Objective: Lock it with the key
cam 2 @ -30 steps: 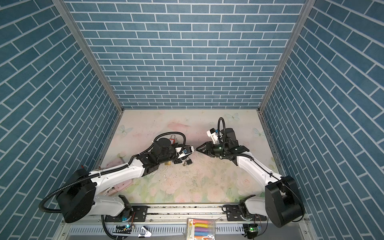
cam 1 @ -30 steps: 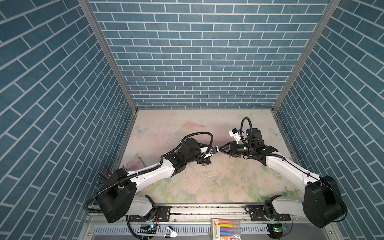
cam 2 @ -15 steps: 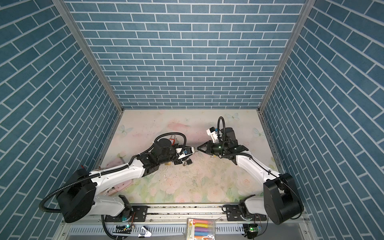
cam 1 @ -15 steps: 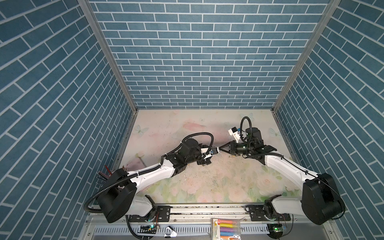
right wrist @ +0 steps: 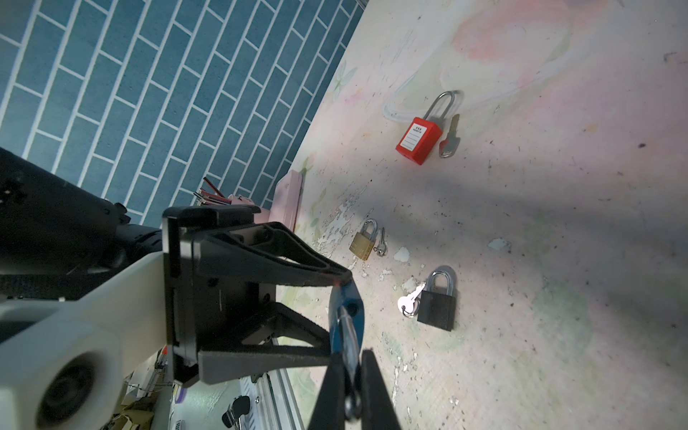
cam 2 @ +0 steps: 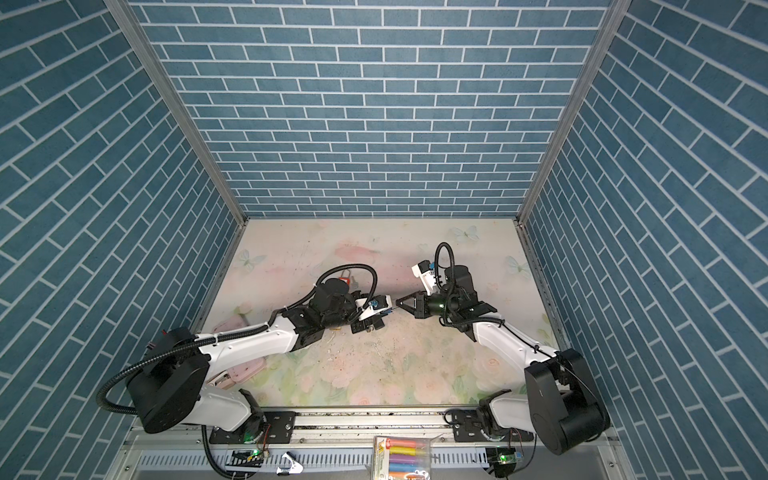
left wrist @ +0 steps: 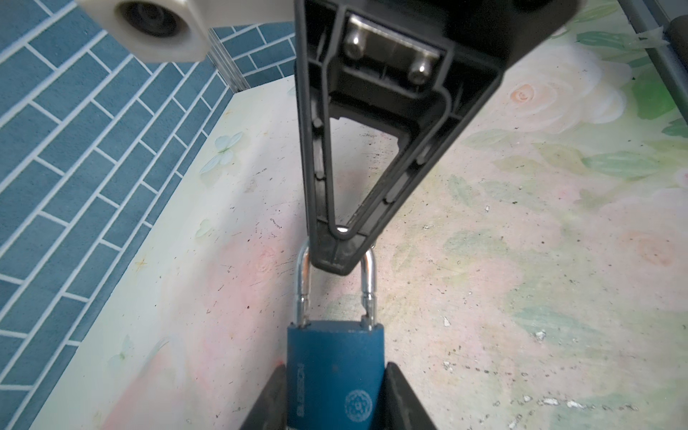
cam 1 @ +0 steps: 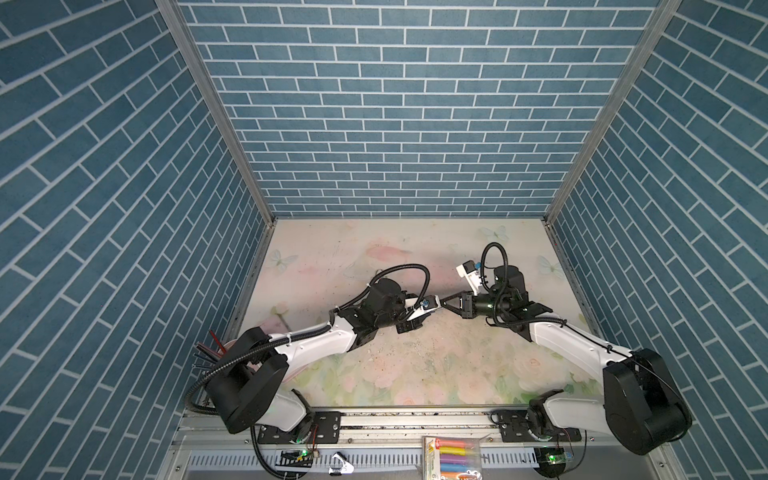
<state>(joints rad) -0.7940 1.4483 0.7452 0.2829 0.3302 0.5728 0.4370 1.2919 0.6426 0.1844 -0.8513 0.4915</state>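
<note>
The blue padlock (left wrist: 335,376) has a matt body and polished metal shackle (left wrist: 303,277); the tabletop (left wrist: 521,298) looks scuffed.

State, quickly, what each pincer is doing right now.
The left pincer is closed, holding the blue padlock by its body.
The right pincer is closed on its shackle.

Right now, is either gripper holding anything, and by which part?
Both hold the blue padlock: the left gripper clamps its body, and the right gripper is shut on the top of its shackle.
</note>
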